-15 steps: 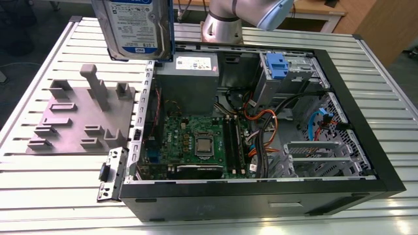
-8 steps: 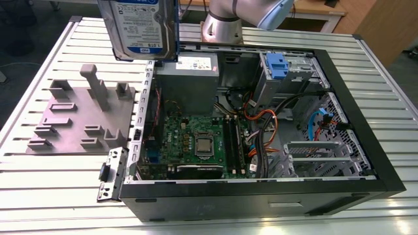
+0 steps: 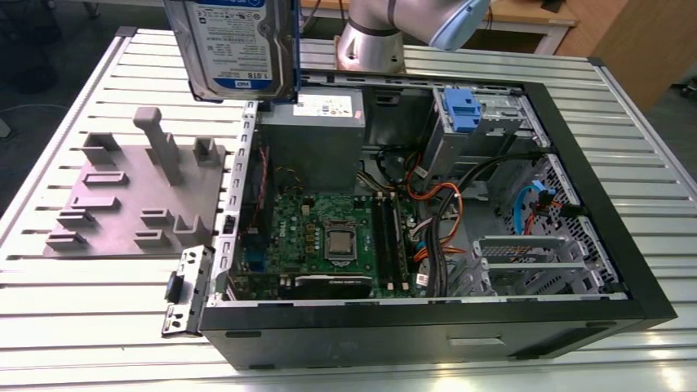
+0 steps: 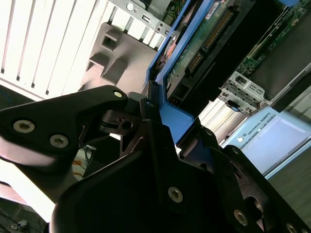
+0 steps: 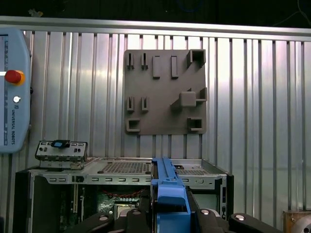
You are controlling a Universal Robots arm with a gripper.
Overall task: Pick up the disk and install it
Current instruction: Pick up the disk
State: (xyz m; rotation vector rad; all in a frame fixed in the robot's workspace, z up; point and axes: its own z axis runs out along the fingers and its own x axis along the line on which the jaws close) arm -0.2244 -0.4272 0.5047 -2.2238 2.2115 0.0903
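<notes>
Gripper is clamped on the disk, with its black fingers closed against the blue carrier bracket from 2 sides.

Step 1, pickup, is complete. The disk hangs clear of the table with its label facing the exterior camera. It is above the far edge of the open computer case, toward the exterior view's left.

Step 2, installation, is not done. The disk sits in no bay of the case. It is also well apart from the grey fixture plate beside the case.
</notes>
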